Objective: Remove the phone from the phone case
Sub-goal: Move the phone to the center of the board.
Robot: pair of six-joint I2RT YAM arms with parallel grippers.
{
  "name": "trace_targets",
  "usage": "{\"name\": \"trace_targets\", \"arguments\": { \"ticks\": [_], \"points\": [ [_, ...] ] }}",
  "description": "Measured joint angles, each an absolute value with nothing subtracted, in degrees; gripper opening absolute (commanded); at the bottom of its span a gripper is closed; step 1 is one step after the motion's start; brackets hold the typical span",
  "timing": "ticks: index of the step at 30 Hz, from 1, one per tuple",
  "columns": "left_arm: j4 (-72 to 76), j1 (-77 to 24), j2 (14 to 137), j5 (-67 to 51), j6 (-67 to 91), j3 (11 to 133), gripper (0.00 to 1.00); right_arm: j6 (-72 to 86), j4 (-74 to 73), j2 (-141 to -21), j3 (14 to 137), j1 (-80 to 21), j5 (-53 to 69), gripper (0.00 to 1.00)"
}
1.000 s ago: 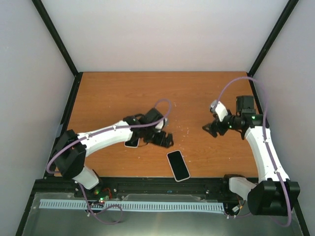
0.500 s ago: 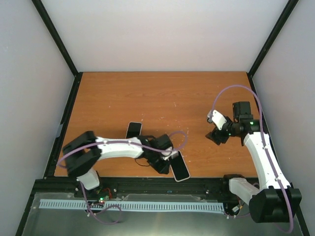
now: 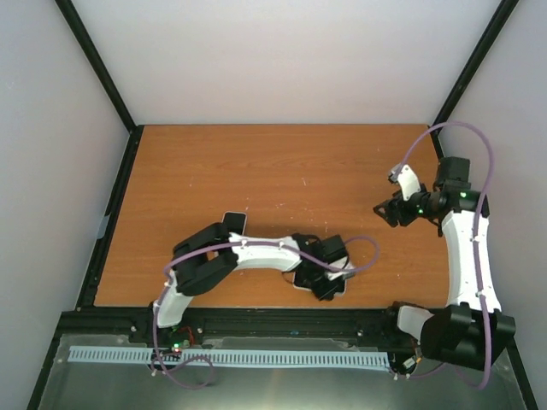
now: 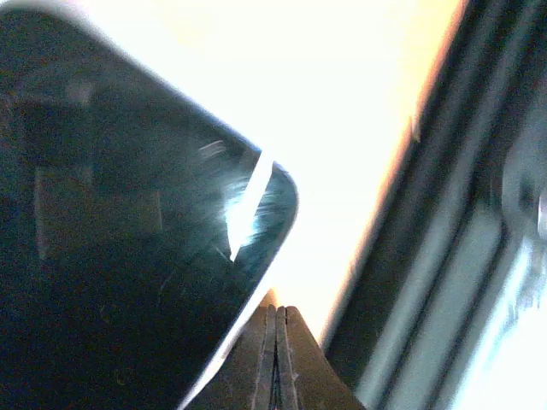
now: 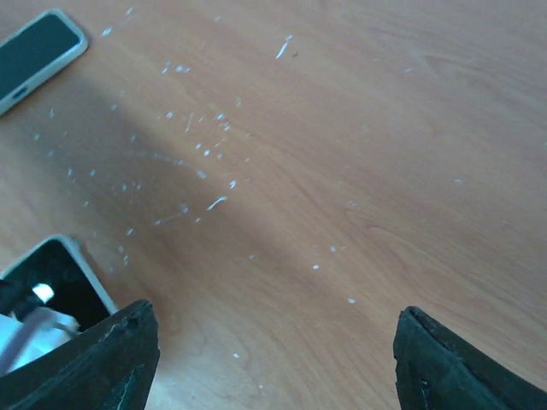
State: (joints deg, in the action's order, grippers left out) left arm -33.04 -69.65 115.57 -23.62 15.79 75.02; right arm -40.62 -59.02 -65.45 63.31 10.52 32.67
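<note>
The left hand [image 4: 275, 342] has its fingers pressed together with nothing between them, just off the corner of a dark, pale-rimmed phone [image 4: 128, 222] lying flat at the table's [image 3: 256, 162] near edge. The right hand [image 5: 273, 359] hangs spread wide above the table, well apart from the phone. A second dark slab [image 3: 232, 224] lies farther back.

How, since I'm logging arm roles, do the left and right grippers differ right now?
The left gripper is shut; the right gripper is open. The left gripper sits low by the dark-screened device near the front edge; the right gripper hangs over the table, far to the right. Both hold nothing.
</note>
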Motion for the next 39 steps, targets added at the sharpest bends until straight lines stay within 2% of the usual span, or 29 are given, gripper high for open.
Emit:
{"name": "trace_targets", "arguments": {
  "ticks": [5, 7, 8, 9, 10, 12, 14, 17, 20, 23, 28, 30, 33, 36, 39],
  "points": [
    [-29.8, -64.14, 125.36, -20.69, 12.6, 90.28, 0.04, -39.99, -60.9, -67.77, 69.34, 16.8, 36.64, 0.75],
    [-29.3, -59.92, 127.81, -19.44, 11.97, 94.74, 0.09, -39.57, -61.04, -67.72, 70.24, 18.33, 37.74, 0.75],
    [-29.15, -58.24, 128.4, -19.11, 11.75, 96.03, 0.17, -39.33, -61.06, -67.7, 70.37, 18.87, 38.28, 0.75],
    [-29.43, -56.01, 129.05, -19.0, 11.57, 98.0, 0.31, -39.11, -61.1, -67.7, 70.37, 19.42, 38.79, 0.75],
    [-29.71, -54.52, 129.23, -18.85, 11.38, 99.39, 0.5, -38.83, -61.19, -67.7, 70.35, 19.84, 39.33, 0.76],
    [-30.81, -51.29, 128.62, -18.11, 12.16, 101.82, 0.75, -38.26, -61.3, -67.53, 70.22, 20.29, 40.21, 0.77],
    [-32.71, -50.41, 126.67, -16.19, 14.87, 102.56, 0.84, -37.87, -61.32, -66.67, 69.56, 20.49, 40.97, 0.79],
    [-38.39, -51.33, 122.19, -11.57, 20.75, 103.48, 0.87, -37.54, -61.32, -64.4, 67.92, 20.58, 41.01, 0.87],
    [-42.85, -52.38, 118.3, -7.25, 25.58, 103.7, 0.89, -39.4, -62.59, -62.72, 66.7, 20.53, 40.93, 0.88],
    [-43.13, -52.58, 113.16, -3.22, 29.65, 96.33, 0.9, -40.8, -64.14, -62.52, 65.34, 17.58, 37.45, 0.92],
    [-40.93, -46.85, 101.71, -0.64, 35.77, 73.65, 0.87, -37.65, -66.32, -63.48, 59.79, -5.26, 26.11, 1.0],
    [-39.07, -43.53, 96.55, 0.23, 38.3, 65.8, 0.87, -35.68, -68.34, -65.49, 59.16, -13.56, 23.24, 1.0],
    [-37.01, -40.91, 92.47, 2.0, 40.47, 62.46, 0.89, -32.62, -68.38, -70.26, 58.76, -22.61, 19.92, 1.0],
    [-34.41, -40.45, 87.39, 4.01, 43.38, 60.12, 0.99, -29.36, -66.17, -75.22, 57.54, -30.83, 16.23, 1.0],
    [-31.57, -40.07, 81.8, 5.96, 46.17, 57.21, 1.0, -25.87, -63.88, -82.43, 57.89, -37.34, 12.14, 1.0]
  ]
}}
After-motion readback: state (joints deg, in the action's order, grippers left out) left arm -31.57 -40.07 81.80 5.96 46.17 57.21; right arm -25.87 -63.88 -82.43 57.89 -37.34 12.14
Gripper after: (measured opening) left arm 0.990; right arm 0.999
